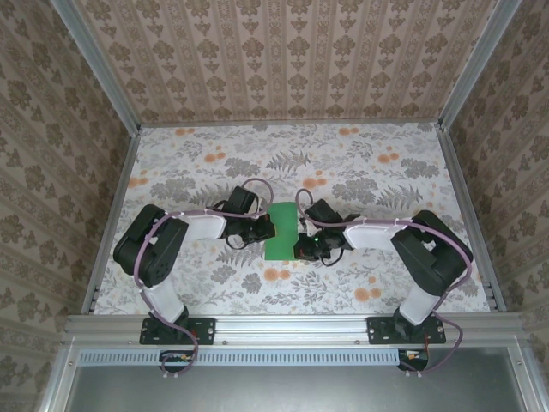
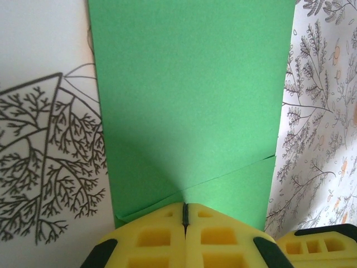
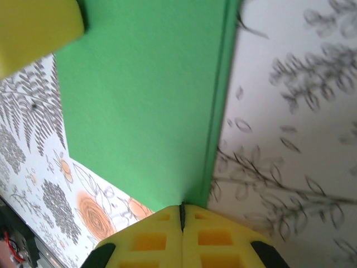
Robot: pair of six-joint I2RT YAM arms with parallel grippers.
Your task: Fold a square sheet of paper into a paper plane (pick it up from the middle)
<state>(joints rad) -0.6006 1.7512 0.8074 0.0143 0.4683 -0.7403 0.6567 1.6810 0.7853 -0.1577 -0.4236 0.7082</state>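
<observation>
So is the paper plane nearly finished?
Not nearly. Done: the green paper looks folded double, with one slanted crease. Now: the left hand and right hand, both closed, sit at its edges. Left: the pointed nose and wings, no dart shape yet.

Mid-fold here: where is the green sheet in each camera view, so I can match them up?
Top external: green sheet at table centre, between the left claw and right claw.
Left wrist: green sheet in the middle, from the top edge down to the shut left claw.
Right wrist: green sheet upper centre, down to the shut right claw.
Shared landmark: the floral table cover around the sheet.
</observation>
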